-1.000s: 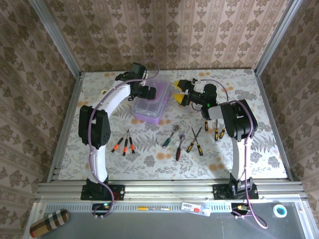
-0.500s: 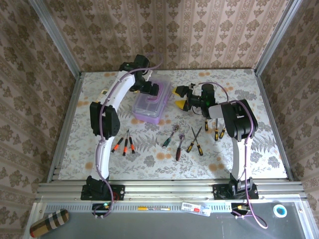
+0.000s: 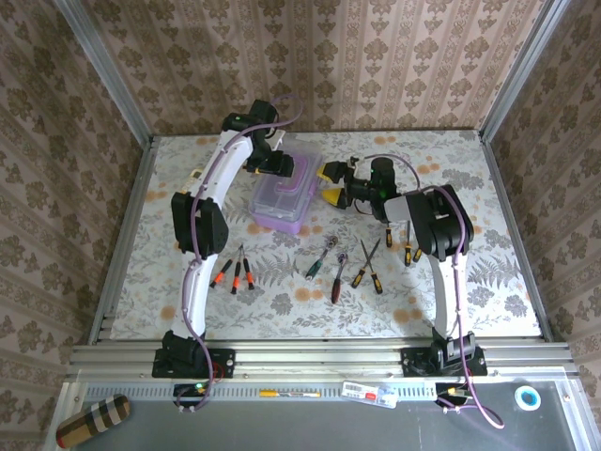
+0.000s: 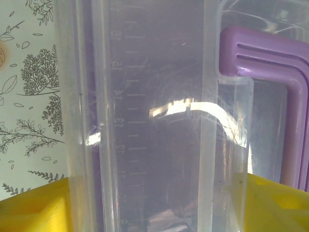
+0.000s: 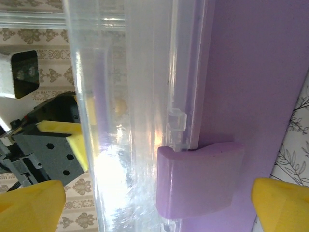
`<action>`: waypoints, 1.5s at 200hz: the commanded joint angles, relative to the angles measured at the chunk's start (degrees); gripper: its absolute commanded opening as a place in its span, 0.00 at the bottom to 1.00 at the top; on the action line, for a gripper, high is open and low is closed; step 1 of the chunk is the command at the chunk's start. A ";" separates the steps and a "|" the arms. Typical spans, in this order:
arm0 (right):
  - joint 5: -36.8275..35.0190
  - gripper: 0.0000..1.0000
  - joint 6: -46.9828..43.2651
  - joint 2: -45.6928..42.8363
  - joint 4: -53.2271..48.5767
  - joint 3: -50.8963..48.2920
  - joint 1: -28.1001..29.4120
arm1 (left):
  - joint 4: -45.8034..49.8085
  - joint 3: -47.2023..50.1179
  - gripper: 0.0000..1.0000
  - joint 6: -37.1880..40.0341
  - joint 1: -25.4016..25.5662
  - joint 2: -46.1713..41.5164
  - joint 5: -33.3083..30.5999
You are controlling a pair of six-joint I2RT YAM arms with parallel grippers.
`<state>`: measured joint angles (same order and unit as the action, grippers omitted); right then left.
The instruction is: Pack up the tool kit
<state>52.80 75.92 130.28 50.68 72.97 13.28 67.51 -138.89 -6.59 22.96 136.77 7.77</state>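
Observation:
The tool kit's purple case (image 3: 282, 209) with its clear lid (image 4: 159, 96) and purple handle (image 4: 289, 87) stands at the back middle of the table. My left gripper (image 3: 278, 166) sits over the case's far left end. Its yellow fingers (image 4: 34, 208) stand apart astride the lid's edge, and the left gripper (image 4: 152, 186) is closed on it. My right gripper (image 3: 329, 183) is at the case's right side, open, with the purple latch (image 5: 200, 181) between its fingers (image 5: 29, 203) and untouched. Orange-handled screwdrivers (image 3: 235, 273), wrenches (image 3: 325, 256) and more screwdrivers (image 3: 368, 269) lie loose on the table in front.
Three more small screwdrivers (image 3: 411, 250) lie under the right arm. Metal rails (image 3: 122, 235) edge the table, with wallpapered walls behind. A striped roll (image 3: 94, 420) and a tape roll (image 3: 529, 398) rest on the near shelf.
The left gripper has stayed over the case's far end, and its jaws have narrowed. The right gripper has come down at the case's side.

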 commanded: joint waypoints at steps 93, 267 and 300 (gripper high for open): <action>-2.55 1.00 9.23 6.95 10.19 4.20 2.37 | -3.79 14.18 0.68 1.86 2.35 -2.34 -3.53; -3.89 1.00 20.22 -0.47 26.51 8.83 1.76 | -9.15 30.52 0.68 2.61 2.55 -5.95 -10.67; -5.10 1.00 19.62 -4.29 26.54 7.32 1.40 | -8.81 30.82 0.68 1.99 1.83 -5.87 -12.28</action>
<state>49.28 94.89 137.78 64.64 78.22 15.16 45.98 -113.58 -7.49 23.81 124.38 2.79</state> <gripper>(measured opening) 0.999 0.724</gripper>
